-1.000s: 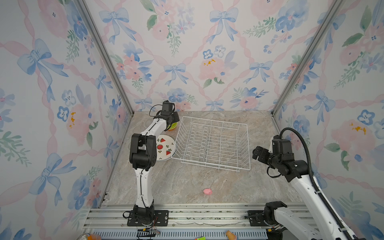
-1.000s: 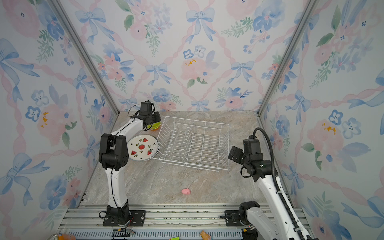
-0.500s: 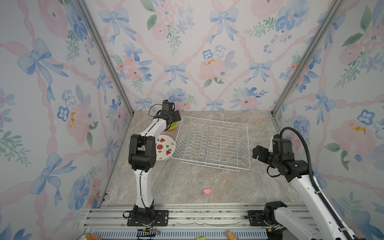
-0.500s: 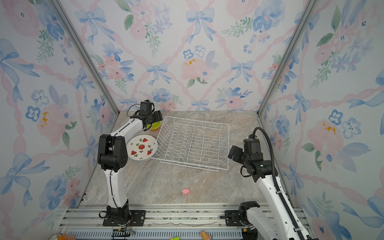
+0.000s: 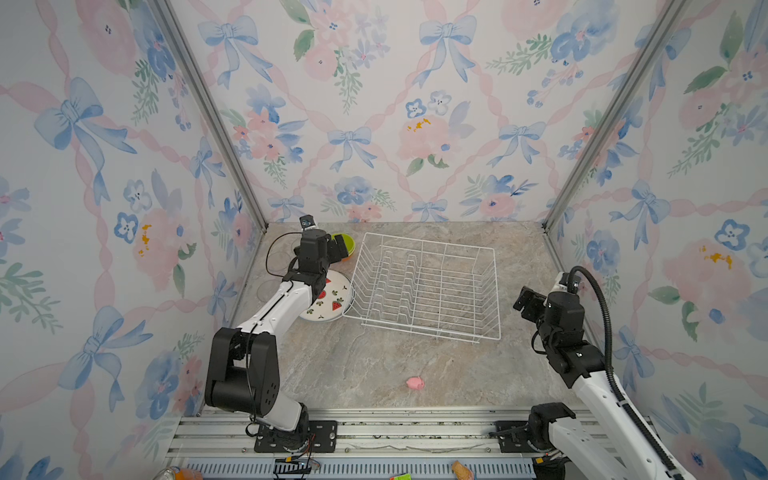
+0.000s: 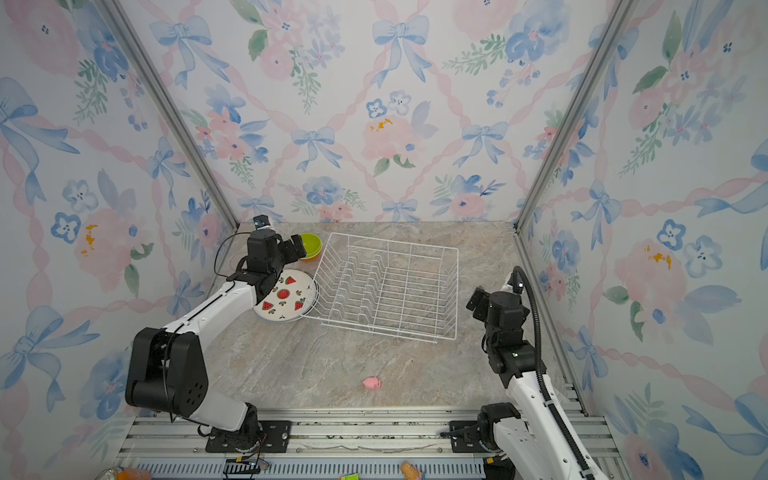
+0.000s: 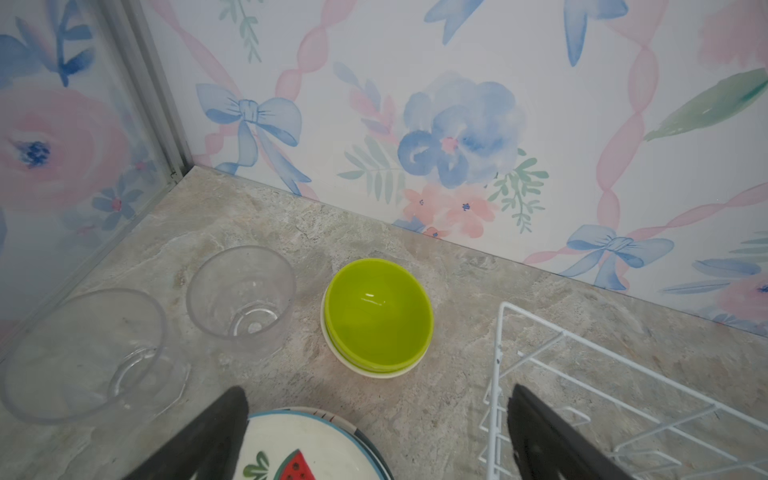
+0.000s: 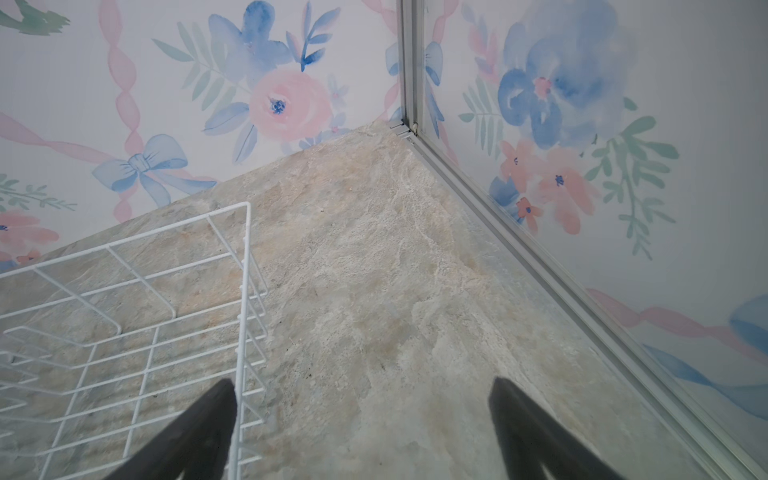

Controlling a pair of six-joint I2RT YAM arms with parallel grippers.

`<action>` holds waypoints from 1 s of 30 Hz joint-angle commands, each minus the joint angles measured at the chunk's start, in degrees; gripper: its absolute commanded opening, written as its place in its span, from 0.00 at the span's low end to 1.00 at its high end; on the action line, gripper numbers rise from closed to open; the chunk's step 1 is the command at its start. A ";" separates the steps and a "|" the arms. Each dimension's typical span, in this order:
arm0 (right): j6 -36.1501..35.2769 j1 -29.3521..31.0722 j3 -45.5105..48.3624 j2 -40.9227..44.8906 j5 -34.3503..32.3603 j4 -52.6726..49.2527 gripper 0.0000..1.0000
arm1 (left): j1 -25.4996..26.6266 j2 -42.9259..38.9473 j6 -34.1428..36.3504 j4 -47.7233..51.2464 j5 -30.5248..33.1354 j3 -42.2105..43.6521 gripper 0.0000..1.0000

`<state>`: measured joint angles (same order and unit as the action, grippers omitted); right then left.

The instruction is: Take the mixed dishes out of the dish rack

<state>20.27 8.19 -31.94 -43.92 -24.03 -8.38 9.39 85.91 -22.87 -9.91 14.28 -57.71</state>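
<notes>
1. A marble-patterned bench [image 5: 374, 365] sits inside floral-papered walls, with a robot arm mounted at each front corner.
2. The white wire dish rack [image 5: 424, 291] lies in the middle towards the back edge. No dishes show in it, so the unloading looks finished or nearly so.
3. The left gripper [image 7: 376, 392] hovers near the back left corner with its jaws spread wide and nothing between them. One finger hangs over the plates and the other over the rack's corner wires.
4. The right gripper [image 8: 361, 384] waits near the right edge, also wide open and empty, just beside the rack's right wall.
5. A stack of watermelon-print plates [image 6: 286, 297] lies flat against the rack's left wall.
6. A lime-green bowl [image 7: 378, 311] is nested in another bowl by the back edge.
7. Two clear glasses [image 7: 241, 291] stand upright in the back left corner.
8. A tiny pink toy [image 5: 415, 383] lies near the front edge.
9. Risk: as the left arm pulls back, a spread finger may snag a rack wire and drag the rack into the plates. A sideways swing could topple the light glasses.
</notes>
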 commanded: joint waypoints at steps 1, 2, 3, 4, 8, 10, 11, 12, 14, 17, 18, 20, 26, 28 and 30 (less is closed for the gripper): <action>-2.18 -0.36 4.17 -1.26 -8.33 11.06 0.97 | 0.01 -5.05 1.77 -11.89 6.10 8.58 0.98; -1.93 -0.36 5.10 -1.68 -10.40 12.13 0.97 | -0.12 -6.32 2.02 -13.05 6.60 10.96 0.98; -1.95 -0.41 5.75 -2.07 -11.88 12.93 0.97 | -0.15 -7.30 2.49 -13.71 6.89 12.74 0.98; -2.35 -0.41 6.43 -2.58 -13.28 13.98 0.97 | -0.18 -8.13 3.18 -14.67 7.34 14.61 0.98; -4.21 -0.87 7.77 -5.47 -16.97 16.85 0.97 | -0.22 -10.52 5.79 -17.50 11.74 21.84 0.98; -3.96 -1.86 7.88 -7.56 -17.72 17.62 0.97 | -0.63 -11.41 6.54 -20.84 13.46 25.32 0.98; -3.54 -2.42 8.16 -8.77 -17.67 18.20 0.97 | -0.97 -11.70 6.91 -22.58 13.58 26.97 0.98; -2.96 -2.93 8.13 -10.04 -17.72 18.58 0.97 | -1.37 -11.84 7.31 -24.05 13.38 28.26 0.98; -1.79 -3.84 7.87 -12.52 -17.27 19.37 0.97 | -2.03 -11.12 8.41 -26.17 12.92 29.63 0.98; -1.20 -4.49 7.86 -15.77 -16.67 21.73 0.97 | -2.82 -9.12 9.36 -26.86 13.17 30.01 0.98; -1.33 -4.66 8.02 -16.91 -16.58 22.80 0.97 | -3.12 -8.36 10.08 -27.90 12.73 30.40 0.98; -1.19 -5.04 8.26 -19.33 -16.45 24.50 0.97 | -3.71 -6.54 11.21 -31.46 12.71 31.43 0.98; 1.49 -8.29 4.35 -28.48 -10.80 23.96 0.97 | -6.20 -6.22 10.12 -31.24 12.28 31.26 0.98; 1.96 -8.80 2.80 -31.10 -10.17 24.01 0.97 | -6.49 -6.35 10.70 -31.22 11.48 31.42 0.98; 1.71 -8.89 1.63 -33.47 -9.70 24.67 0.97 | -6.49 -7.31 11.90 -31.23 11.27 32.22 0.98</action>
<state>20.58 -0.30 -27.38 -75.26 -35.35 14.33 3.11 79.33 -13.02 -39.48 26.13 -27.03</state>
